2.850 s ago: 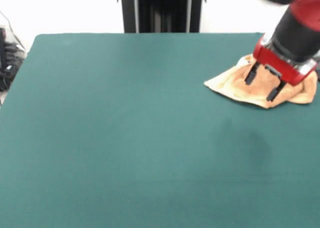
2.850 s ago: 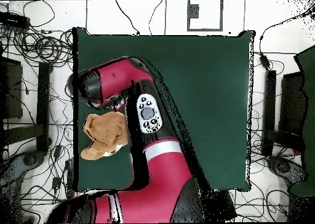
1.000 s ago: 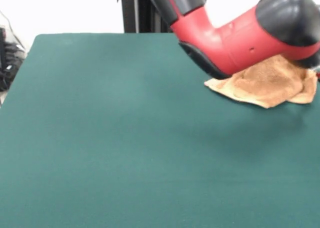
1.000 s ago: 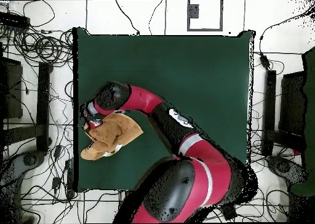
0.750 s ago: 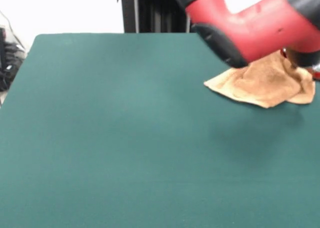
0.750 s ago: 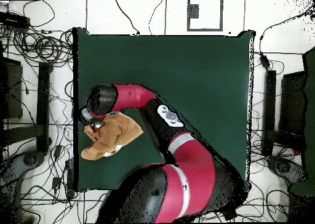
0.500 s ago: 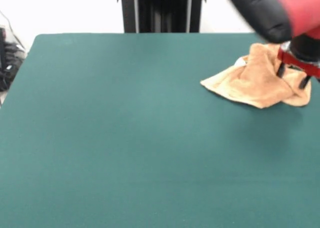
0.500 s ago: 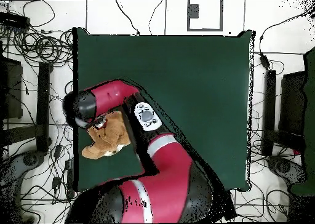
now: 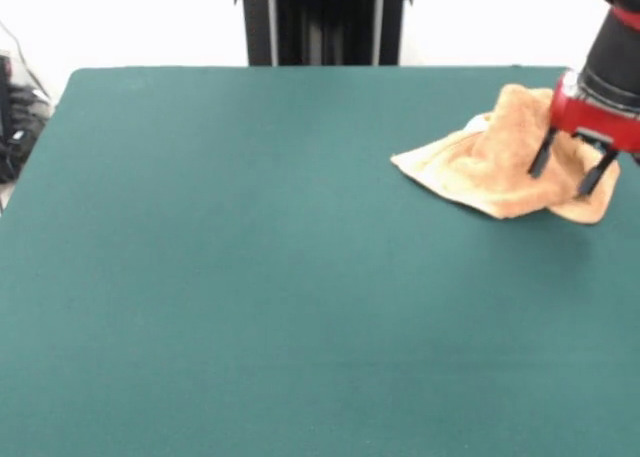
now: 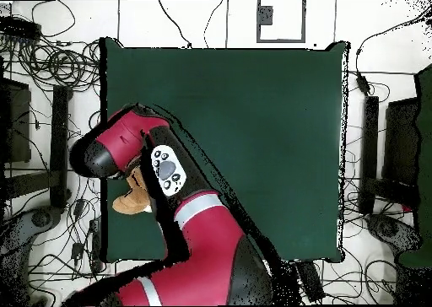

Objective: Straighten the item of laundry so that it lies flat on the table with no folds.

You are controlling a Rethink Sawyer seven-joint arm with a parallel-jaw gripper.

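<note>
In the front view the towel (image 9: 500, 162) lay bunched and folded near the far right corner of the green desk (image 9: 250, 277). One flat corner pointed left toward the desk's middle, and a raised hump stood at the back of the heap. The tool (image 9: 570, 170) hung over the towel's right part, its red body above and its two dark fingers (image 9: 541, 158) spread apart, pointing down in front of the cloth. The fingers were open and held nothing; whether their tips touched the cloth could not be told.

In the overhead view the red and black arm (image 10: 181, 228) stretched from the bottom edge up to the desk's (image 10: 253, 110) left side and covered most of the towel (image 10: 129, 201). Only a tan lump showed beside the arm, close to the desk's left edge. The tool itself was hidden under the arm
</note>
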